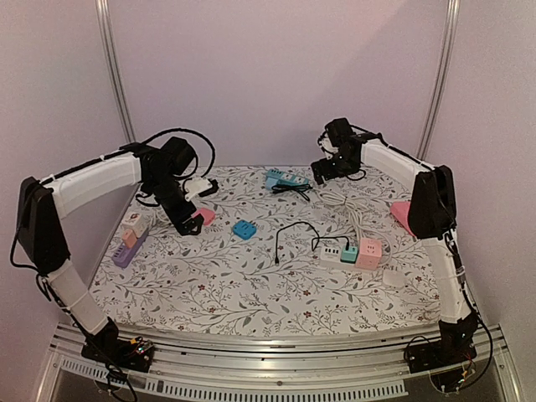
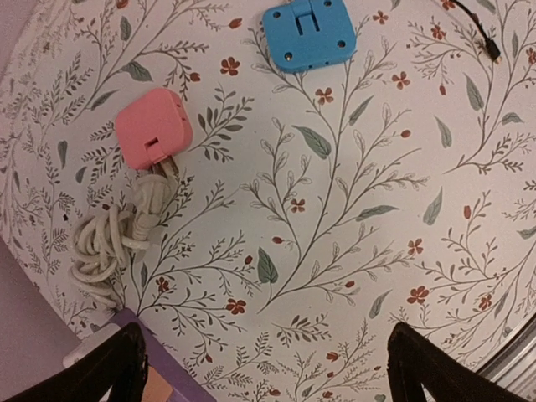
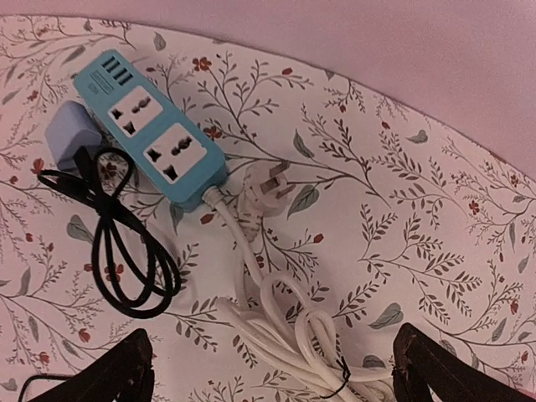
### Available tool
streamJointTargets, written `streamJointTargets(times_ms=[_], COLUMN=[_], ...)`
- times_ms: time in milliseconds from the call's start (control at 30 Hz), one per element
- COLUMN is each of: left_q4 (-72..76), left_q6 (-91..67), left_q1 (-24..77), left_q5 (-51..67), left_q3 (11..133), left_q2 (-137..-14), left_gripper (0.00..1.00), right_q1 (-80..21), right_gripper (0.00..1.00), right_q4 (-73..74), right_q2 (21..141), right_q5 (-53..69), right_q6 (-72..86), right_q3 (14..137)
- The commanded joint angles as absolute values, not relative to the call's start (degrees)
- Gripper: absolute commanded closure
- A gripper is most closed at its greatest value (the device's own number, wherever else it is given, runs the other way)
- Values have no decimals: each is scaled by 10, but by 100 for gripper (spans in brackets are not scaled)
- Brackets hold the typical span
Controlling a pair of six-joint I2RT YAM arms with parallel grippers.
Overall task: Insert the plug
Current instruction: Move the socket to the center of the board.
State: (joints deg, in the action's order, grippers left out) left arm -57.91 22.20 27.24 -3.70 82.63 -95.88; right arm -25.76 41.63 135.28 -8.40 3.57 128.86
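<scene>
A light blue power strip [image 3: 149, 134] lies at the back of the table, also in the top view [image 1: 283, 178]. Its white plug [image 3: 272, 191] lies prongs up beside it, at the end of a bundled white cable [image 3: 318, 335]. My right gripper [image 3: 272, 373] hovers open and empty above that cable; in the top view it hangs at the back [image 1: 322, 172]. My left gripper [image 2: 264, 368] is open and empty above bare tablecloth, near a pink cube socket [image 2: 152, 130] with a coiled white cord [image 2: 105, 247]; in the top view it is at the left [image 1: 186, 224].
A blue cube adapter [image 2: 308, 33] lies mid-table. A purple strip [image 1: 130, 243] with blocks on it lies at the left edge. A white, teal and pink socket row [image 1: 352, 251] lies at the right. A black cable [image 3: 126, 251] and a grey-blue adapter [image 3: 71, 138] lie beside the blue strip.
</scene>
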Motion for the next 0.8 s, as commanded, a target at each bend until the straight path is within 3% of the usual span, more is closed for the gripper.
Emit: streamJointTargets(times_ms=[0, 200, 267, 400, 467, 533, 767], left_q4=[-495, -446, -437, -419, -414, -411, -397], left_q6=[213, 188, 177, 169, 166, 162, 172], left_q1=[268, 268, 269, 270, 270, 270, 262], left_q5=[-32, -6, 6, 13, 12, 14, 2], left_q3=[781, 781, 783, 787, 791, 795, 783], left_q2=[-973, -1011, -1024, -1046, -1053, -1054, -1020], left_gripper=[1, 0, 1, 1, 1, 1, 1], right_q1=[-258, -258, -259, -260, -263, -270, -361], right_gripper=[1, 4, 15, 57, 69, 76, 84], right_q4=[541, 566, 576, 594, 594, 589, 584], right_q2=[1466, 1518, 1521, 1516, 1505, 1489, 1472], right_q5=[-151, -105, -79, -21, 25, 55, 57], right_q6=[-28, -93, -97, -103, -116, -142, -311], right_q3=[1355, 1364, 1364, 1355, 1341, 1329, 1295])
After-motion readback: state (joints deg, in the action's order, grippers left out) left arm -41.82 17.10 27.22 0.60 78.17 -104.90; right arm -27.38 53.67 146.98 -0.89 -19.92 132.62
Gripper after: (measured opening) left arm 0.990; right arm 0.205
